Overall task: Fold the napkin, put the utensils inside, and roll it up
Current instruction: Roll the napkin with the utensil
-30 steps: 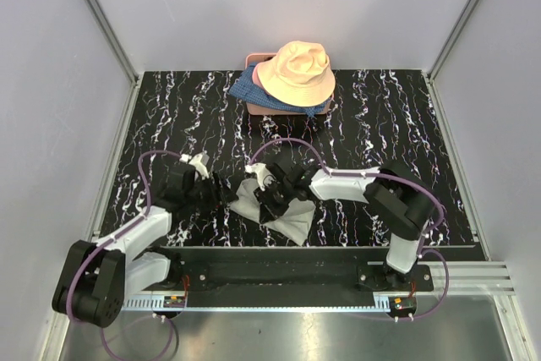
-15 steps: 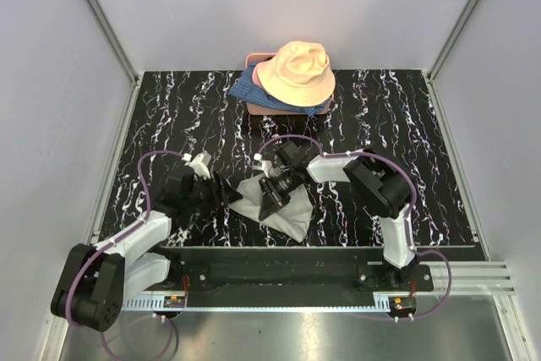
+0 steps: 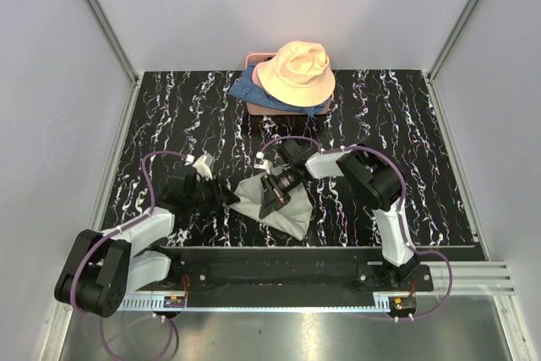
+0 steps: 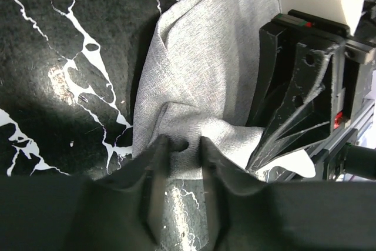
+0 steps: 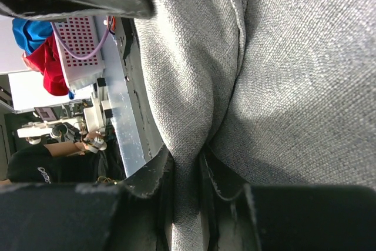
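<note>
The light-grey napkin (image 3: pixel 287 210) lies crumpled near the table's front edge, between my two grippers. My left gripper (image 3: pixel 226 199) is at its left edge. In the left wrist view its jaws (image 4: pixel 183 145) pinch a raised fold of the napkin (image 4: pixel 200 69) hem. My right gripper (image 3: pixel 274 194) sits over the cloth's middle and shows as a black frame (image 4: pixel 299 86) just beyond that fold. In the right wrist view its jaws (image 5: pixel 187 163) are shut on a hanging pleat of the napkin (image 5: pixel 294 86). The utensils are out of view.
A peach bucket hat (image 3: pixel 296 72) rests on blue patterned fabric (image 3: pixel 245 89) and a pink box (image 3: pixel 254 60) at the back centre. Grey walls and metal posts enclose the black marbled table (image 3: pixel 397 124). The arm bases and a rail run along the near edge.
My left jaws have narrowed onto the napkin's left edge. The right arm's elbow has drawn in toward the centre, its gripper staying shut on the cloth, which has bunched slightly.
</note>
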Tool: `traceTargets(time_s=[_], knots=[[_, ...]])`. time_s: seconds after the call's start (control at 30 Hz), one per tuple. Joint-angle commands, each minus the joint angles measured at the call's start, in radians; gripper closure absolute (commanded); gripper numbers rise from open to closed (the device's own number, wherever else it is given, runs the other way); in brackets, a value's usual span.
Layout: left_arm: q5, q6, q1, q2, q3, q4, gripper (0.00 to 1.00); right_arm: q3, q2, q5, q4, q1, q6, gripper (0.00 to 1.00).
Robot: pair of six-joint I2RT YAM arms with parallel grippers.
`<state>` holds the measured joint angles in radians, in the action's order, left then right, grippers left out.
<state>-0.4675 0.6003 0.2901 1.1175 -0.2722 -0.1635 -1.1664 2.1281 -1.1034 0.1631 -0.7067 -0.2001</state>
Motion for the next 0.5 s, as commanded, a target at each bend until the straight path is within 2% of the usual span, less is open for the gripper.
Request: traceTargets(time_s=[0.0,0.1,0.23,0.33,0.47], knots=[[-0.002,-0.019,0.004,0.025,0.001,-0.059,0.83,-0.030,0.010,0.008,0.012,0.009,-0.010,0.74],[0.018,-0.027,0.004,0.037,-0.009,-0.030,0.99,-0.024,-0.026,0.062,0.013,0.012,-0.002,0.67],[0.050,-0.030,0.004,0.051,-0.028,0.015,1.00,-0.018,-0.094,0.131,0.013,0.018,-0.001,0.44],[0.061,-0.028,0.004,0.071,-0.048,0.036,1.00,-0.003,-0.176,0.203,0.015,0.021,0.005,0.36],[0.059,-0.020,0.004,0.090,-0.059,0.055,1.00,0.039,-0.296,0.287,0.016,0.021,0.008,0.32]])
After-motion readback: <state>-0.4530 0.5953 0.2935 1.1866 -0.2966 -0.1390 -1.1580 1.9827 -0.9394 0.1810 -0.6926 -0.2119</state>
